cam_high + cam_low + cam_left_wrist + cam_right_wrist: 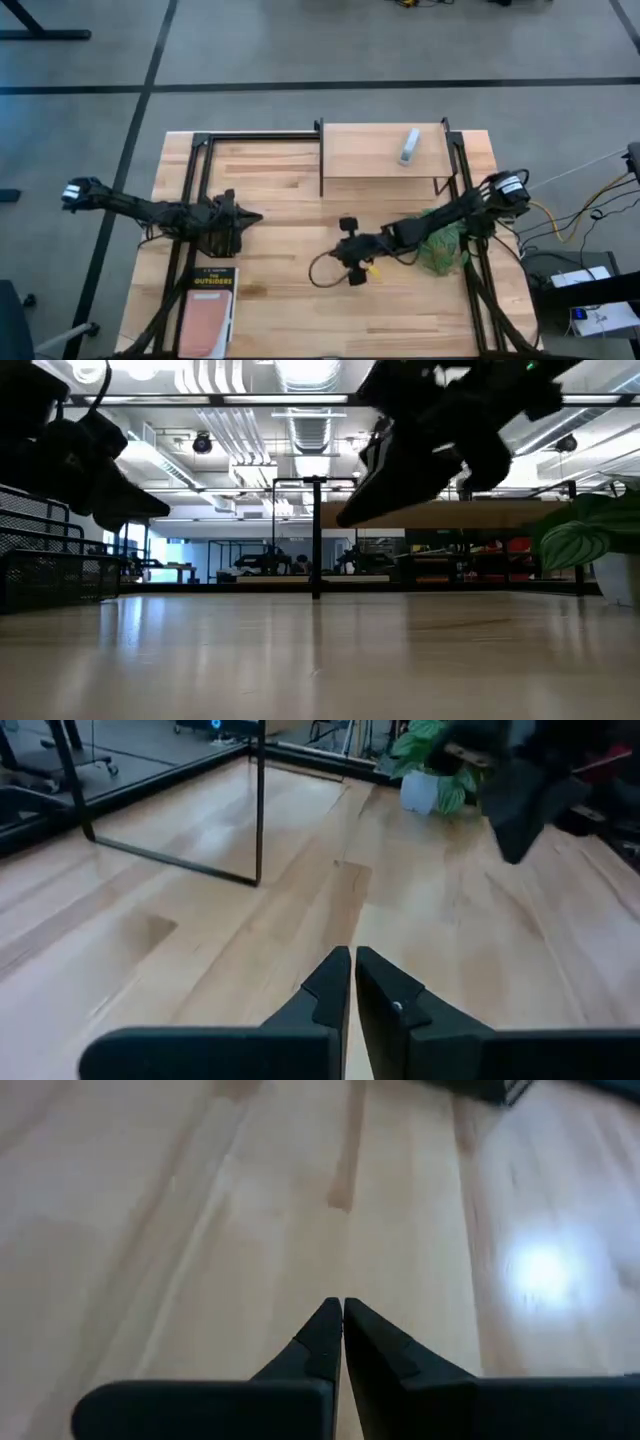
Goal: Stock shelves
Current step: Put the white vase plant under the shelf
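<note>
The shelves (385, 150) are a small light-wood board on thin black legs at the table's far edge, right of centre; the low view shows the board (450, 515) from the side. A white oblong object (409, 146) lies on top of it. My left gripper (255, 217) hovers shut over the table's left half, pointing right, its fingertips (352, 958) together above bare wood. My right gripper (340, 255) hangs shut over the middle of the table, in front of the shelves, with nothing between its fingers (335, 1308).
A potted green plant (440, 250) stands near the right edge, under my right arm, and shows in the left wrist view as the plant (435, 760). A book (210, 300) lies in front of a black wire rack at the near left. Bare tabletop (290, 190) lies between the grippers and the shelves.
</note>
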`<state>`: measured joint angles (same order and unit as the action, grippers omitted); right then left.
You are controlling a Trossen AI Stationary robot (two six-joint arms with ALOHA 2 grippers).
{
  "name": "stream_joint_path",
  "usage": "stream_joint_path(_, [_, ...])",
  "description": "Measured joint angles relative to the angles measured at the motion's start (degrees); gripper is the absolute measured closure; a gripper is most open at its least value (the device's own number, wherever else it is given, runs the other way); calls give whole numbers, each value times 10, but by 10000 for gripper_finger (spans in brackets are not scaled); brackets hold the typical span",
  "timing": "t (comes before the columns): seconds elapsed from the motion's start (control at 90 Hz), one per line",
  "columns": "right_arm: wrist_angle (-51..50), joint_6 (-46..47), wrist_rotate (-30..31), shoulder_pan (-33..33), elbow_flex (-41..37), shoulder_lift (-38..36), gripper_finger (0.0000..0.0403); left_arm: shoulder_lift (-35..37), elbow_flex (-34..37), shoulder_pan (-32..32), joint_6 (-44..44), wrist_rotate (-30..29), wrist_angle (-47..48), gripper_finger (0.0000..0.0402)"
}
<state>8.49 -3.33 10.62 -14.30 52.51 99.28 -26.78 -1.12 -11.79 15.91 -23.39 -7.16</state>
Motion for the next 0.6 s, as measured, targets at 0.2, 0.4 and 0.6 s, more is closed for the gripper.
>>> stream_joint_path(0.2, [21,36,-2,15,-6,11,403,-26,0,0,-19,4,-20,397])
stream_joint_path(0.4, [66,53,-1,15,-5,21,403,-45,0,0,-32,4,-50,397])
stream_joint_path(0.6, [72,108,-1,15,-5,21,403,-59,0,0,-55,73,-89,397])
